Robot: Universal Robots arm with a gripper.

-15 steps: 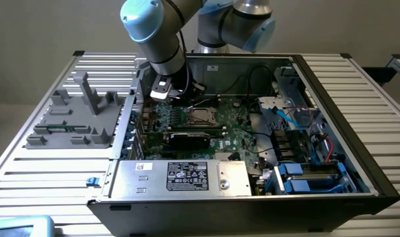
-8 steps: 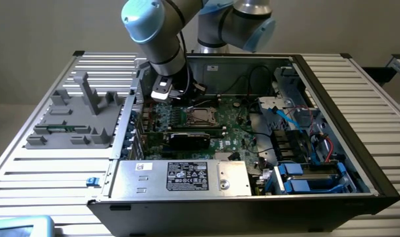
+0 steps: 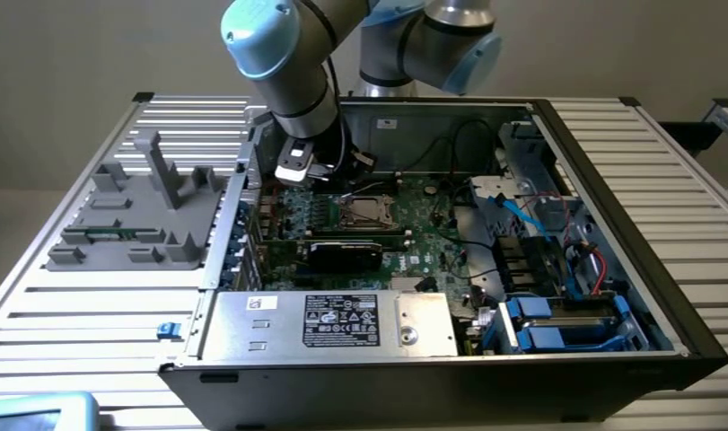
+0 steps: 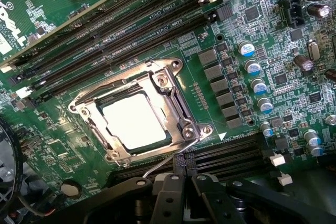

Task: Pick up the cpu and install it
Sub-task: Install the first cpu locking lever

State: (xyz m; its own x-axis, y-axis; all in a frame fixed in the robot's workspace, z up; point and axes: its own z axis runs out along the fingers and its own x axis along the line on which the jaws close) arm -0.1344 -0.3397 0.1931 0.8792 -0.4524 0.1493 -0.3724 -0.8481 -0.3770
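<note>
One cpu seated in socket frame.
Gripper fingers are pressed together, nothing held, beside the frame's lever; contact should be kept light.

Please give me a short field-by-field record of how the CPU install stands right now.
cpu: seated in the socket, shiny top showing
socket frame: metal frame closed around the cpu
gripper: shut, empty, fingertips just beside the socket's edge
lever wire: thin wire running by the fingertips
motherboard: inside the open computer case
arm: reaching down into the case
</note>
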